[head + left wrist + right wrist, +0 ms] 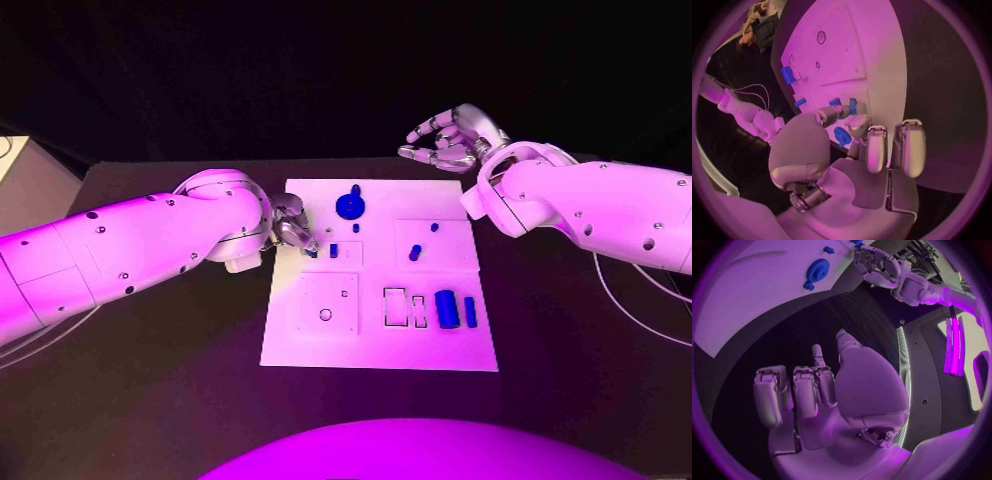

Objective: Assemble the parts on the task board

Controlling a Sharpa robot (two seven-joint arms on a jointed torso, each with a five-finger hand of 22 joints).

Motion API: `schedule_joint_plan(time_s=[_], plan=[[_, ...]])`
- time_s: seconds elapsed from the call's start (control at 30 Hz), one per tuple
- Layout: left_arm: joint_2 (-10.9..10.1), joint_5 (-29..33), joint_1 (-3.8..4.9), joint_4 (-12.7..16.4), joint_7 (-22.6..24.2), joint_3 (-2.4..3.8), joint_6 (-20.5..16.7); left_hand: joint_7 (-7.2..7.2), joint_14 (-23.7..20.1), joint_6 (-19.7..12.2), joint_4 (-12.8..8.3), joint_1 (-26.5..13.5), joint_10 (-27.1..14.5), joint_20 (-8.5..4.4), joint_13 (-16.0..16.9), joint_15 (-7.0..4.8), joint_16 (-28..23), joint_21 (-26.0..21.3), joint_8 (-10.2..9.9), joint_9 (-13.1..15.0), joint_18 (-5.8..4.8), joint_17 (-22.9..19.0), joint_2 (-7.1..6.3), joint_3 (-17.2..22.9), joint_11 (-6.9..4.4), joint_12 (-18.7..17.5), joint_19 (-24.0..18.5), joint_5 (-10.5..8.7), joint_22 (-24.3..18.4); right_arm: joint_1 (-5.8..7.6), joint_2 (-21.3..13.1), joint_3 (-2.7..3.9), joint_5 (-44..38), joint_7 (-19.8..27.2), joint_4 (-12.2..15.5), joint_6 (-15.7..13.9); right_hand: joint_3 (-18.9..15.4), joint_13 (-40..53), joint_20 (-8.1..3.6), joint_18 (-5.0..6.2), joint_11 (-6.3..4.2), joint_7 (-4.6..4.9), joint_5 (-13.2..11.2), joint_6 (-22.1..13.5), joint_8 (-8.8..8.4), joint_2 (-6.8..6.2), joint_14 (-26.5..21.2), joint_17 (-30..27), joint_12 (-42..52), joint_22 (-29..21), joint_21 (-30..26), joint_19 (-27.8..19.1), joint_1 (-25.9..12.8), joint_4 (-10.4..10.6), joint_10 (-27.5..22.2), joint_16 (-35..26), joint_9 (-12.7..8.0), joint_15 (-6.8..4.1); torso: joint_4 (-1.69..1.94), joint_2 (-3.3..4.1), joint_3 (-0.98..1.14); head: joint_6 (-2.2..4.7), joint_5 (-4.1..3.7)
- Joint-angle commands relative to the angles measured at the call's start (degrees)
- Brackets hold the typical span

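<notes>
The white task board point(378, 340) lies mid-table. My left hand point(293, 228) rests over the board's left edge and pinches a small blue part point(842, 136) between thumb and a fingertip. A round blue part point(351, 206) sits near the far edge. Small blue pieces point(415, 250) lie around the board's middle. A blue cylinder point(447, 308) and a thin blue bar point(470, 310) lie at the right, beside two empty slots point(395, 306). My right hand point(454, 140) hangs above the table past the board's far right corner. Its fingers are loosely curled and hold nothing. From the right wrist, the round part point(817, 271) and board point(754, 300) lie ahead.
Black table point(159, 380) surrounds the board on all sides. A pale block point(22, 185) stands at the far left edge. White cables point(649, 300) trail off the table at the right, under my right arm.
</notes>
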Motion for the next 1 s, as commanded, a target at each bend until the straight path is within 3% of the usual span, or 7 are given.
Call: schedule_joint_plan(time_s=[0.03, 0.43, 1.0], plan=[[0.53, 0.10, -0.32, 0.12, 0.15, -0.34, 1.85, -1.87, 6.17, 2.49, -6.18, -0.14, 0.74, -0.45, 0.55, -0.43, 0.19, 0.25, 0.39, -0.17, -0.34, 15.10, 0.38, 5.87, -0.08, 0.61, 2.19, -0.20, 7.92, -0.02, 0.03, 0.00, -0.52, 0.29, 0.08, 0.75, -0.24, 11.78, 0.28, -0.32, 0.27, 0.19, 0.22, -0.40, 0.39, 0.61, 4.93, 10.55, -0.13, 13.75, -0.32, 5.14, -0.19, 0.01, 2.39, -0.21, -0.04, 0.26, 0.01, -0.02, 0.00, -0.15, -0.05], [0.78, 0.12, -0.32, 0.15, 0.02, -0.58, 2.38, -2.00, 6.17, 2.82, -6.23, -0.31, 1.18, -0.49, 1.23, -0.49, 0.19, 0.32, 0.42, -0.42, -0.37, 15.10, 0.44, 5.60, -0.18, 1.01, 2.27, -0.17, 8.05, -0.02, 0.01, 0.00, -0.52, 0.31, 0.09, 0.75, -0.24, 11.78, 0.28, -0.32, 0.27, 0.19, 0.22, -0.40, 0.39, 0.61, 4.93, 10.55, -0.13, 13.75, -0.32, 5.14, -0.19, 0.01, 2.39, -0.21, -0.04, 0.26, 0.04, -0.06, -0.04, -0.39, -0.14], [0.88, 0.08, -0.32, 0.02, 0.18, -0.61, 1.21, -2.51, 6.17, 3.80, -4.68, -1.57, 1.99, -0.80, 2.42, -0.79, 0.19, 0.35, 0.23, -2.49, -0.41, 15.10, 0.86, -0.15, -0.52, 1.35, 2.37, -2.14, 8.23, -0.02, 0.06, 0.00, -0.53, 0.35, 0.04, 0.73, -0.39, 11.72, 0.28, -0.31, 0.27, 0.19, 0.33, -0.43, 0.44, 0.71, 4.91, 10.47, -0.20, 13.71, -0.37, 5.12, -0.40, 0.00, 2.34, -0.25, -0.05, 0.26, 0.03, -0.04, -0.02, -0.57, -0.25]])
